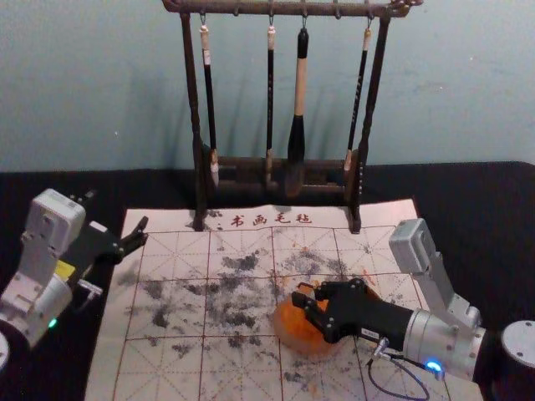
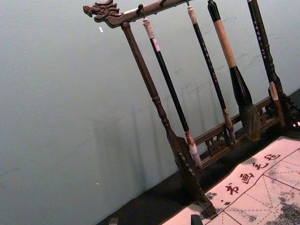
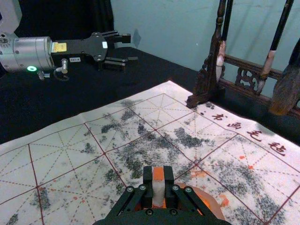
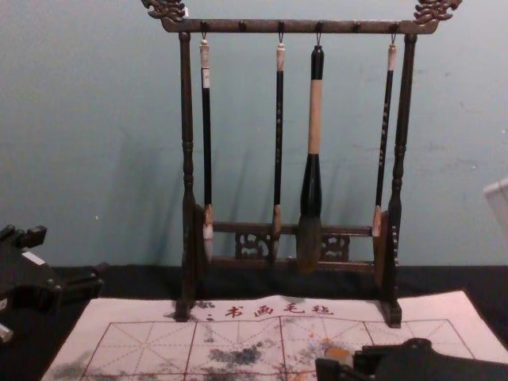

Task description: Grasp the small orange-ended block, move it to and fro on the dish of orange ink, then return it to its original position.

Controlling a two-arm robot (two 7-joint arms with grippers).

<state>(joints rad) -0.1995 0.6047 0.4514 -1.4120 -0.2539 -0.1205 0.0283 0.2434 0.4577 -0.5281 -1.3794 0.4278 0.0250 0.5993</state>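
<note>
Right gripper (image 1: 308, 296), head view: at the orange dish (image 1: 306, 348) on the marked mat (image 1: 171, 372), fingers clamped on the small block (image 3: 158, 191). Right wrist view: block upright between the fingertips, orange end up, pale body below; dish just beyond. Block-to-ink contact: cannot tell. Left gripper (image 1: 140, 235) idle by the mat's left edge, fingers spread apart. Behind, a dark wooden rack (image 1: 194, 109); four brushes hang from it.

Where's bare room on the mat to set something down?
The left half of the mat, between left gripper and ink dish, in front of the brush rack. Crowded at the dish, where the right gripper holds the block.
</note>
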